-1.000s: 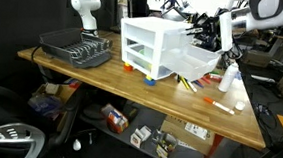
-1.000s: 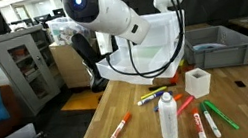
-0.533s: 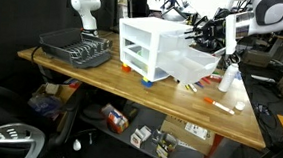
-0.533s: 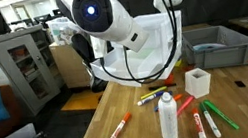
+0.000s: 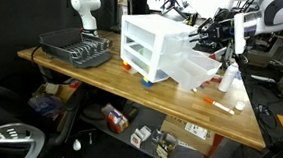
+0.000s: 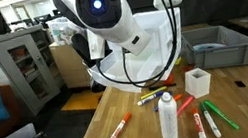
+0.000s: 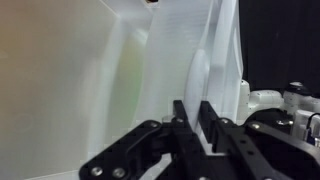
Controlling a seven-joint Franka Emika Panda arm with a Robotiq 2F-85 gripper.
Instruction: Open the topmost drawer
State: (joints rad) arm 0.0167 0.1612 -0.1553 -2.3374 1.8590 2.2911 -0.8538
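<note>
In the wrist view, the gripper is being shown with its two black fingers drawn close together, and a thin upright edge of the topmost drawer is being pinched between them. The translucent white wall of that drawer is filling the picture from 9 o'clock round to 12 o'clock of the fingers.

In an exterior view, the topmost drawer is being held partly out of the white drawer unit, at about 4 o'clock of it, and is being seen tilted rather than level, with its outer end at the gripper. Whether its inner end is being carried by the frame cannot be told. The unit is being borne by the wooden table, and a dark dish rack is being seen at 9 o'clock of the unit, apart from it. A white bottle is standing upright just beside the drawer, at 3 o'clock of it.

In an exterior view, the drawer is being partly covered by the robot arm in front of it. The bottle is being seen at 6 o'clock of the drawer, with markers lying scattered around it, a small white box at 1 o'clock of the bottle and a grey bin behind that box
</note>
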